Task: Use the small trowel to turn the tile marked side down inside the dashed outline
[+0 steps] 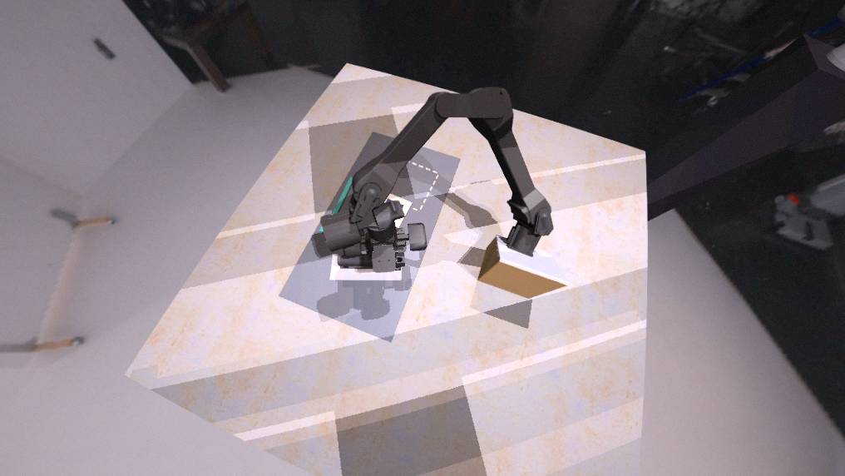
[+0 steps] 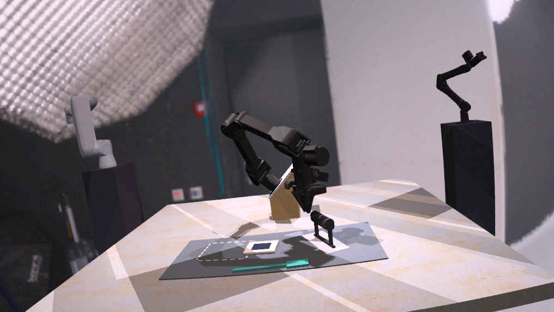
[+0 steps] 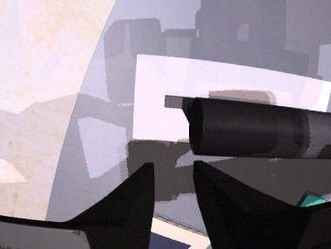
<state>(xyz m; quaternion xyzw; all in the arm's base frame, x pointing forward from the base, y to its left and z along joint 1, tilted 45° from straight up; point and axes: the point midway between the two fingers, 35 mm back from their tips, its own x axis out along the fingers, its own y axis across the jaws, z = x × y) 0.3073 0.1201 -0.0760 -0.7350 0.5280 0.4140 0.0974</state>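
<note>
Your claw (image 1: 399, 260) (image 2: 308, 210) (image 3: 173, 170) is parted by a narrow gap, with nothing between its fingers. Just beyond the tips in your wrist view lies the black handle of the trowel (image 1: 366, 275) (image 2: 322, 220) (image 3: 248, 126), raised on posts over its white plate, which lies on the mat (image 1: 378, 330) (image 2: 364, 247) (image 3: 93, 109). Farther from your claw, the tile (image 1: 402, 206) (image 2: 260, 246) (image 3: 180, 228) lies flat, dark mark up, overlapping one end of the dashed outline (image 1: 429, 191) (image 2: 222, 259). A teal tool (image 1: 341, 198) (image 2: 271, 266) (image 3: 313, 200) lies along the mat's edge.
</note>
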